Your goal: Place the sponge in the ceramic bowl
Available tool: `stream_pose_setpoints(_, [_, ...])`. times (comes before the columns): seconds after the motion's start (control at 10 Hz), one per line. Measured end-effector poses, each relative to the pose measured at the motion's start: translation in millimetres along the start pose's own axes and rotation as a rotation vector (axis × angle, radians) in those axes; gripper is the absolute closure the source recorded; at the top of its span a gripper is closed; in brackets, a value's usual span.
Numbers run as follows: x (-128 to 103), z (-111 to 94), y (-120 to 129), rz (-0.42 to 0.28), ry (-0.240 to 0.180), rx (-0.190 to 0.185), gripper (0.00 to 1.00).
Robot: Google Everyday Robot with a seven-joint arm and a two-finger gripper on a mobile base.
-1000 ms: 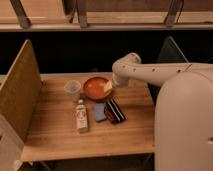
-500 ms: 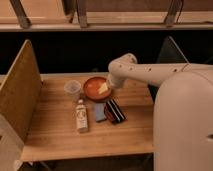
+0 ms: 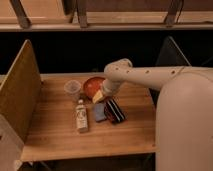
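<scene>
Nearest, we see the robot's pale rounded body (image 3: 185, 125) filling the right side, with the wooden surface (image 3: 60, 142) stretching out to its left. Toward the middle of that surface is a small bottle (image 3: 81, 116) with a light label. Just to its right the sponge (image 3: 99, 112) lies flat on the wood, outside the bowl. A dark striped oblong (image 3: 115, 111) lies close against the sponge's right side; we cannot tell whether the two touch. A little farther back the arm (image 3: 145, 76) reaches in from the right and bends down. The gripper (image 3: 98, 95) hangs at the near right edge of the bowl (image 3: 91, 85), just beyond the sponge. Its jaws are spread wide and hold nothing. The orange-red bowl sits behind it, and a clear plastic cup (image 3: 73, 90) is just to the bowl's left. A tall brown panel (image 3: 20, 95) lines the left edge of the surface, and beyond the far edge we see a dark gap under a wooden rail (image 3: 100, 24).
</scene>
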Motion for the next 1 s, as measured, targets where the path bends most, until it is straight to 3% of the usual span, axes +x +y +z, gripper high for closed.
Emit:
stream_pose_setpoints(0.5, [0,1,1,-0.003,0.004,-0.003,0.2])
stream_pose_setpoints(0.8, [-3,46,28,-0.049,0.09,-0.051,0.2])
stream_pose_setpoints(1.0, [-4,69,27,-0.041,0.141,-0.075,0.2])
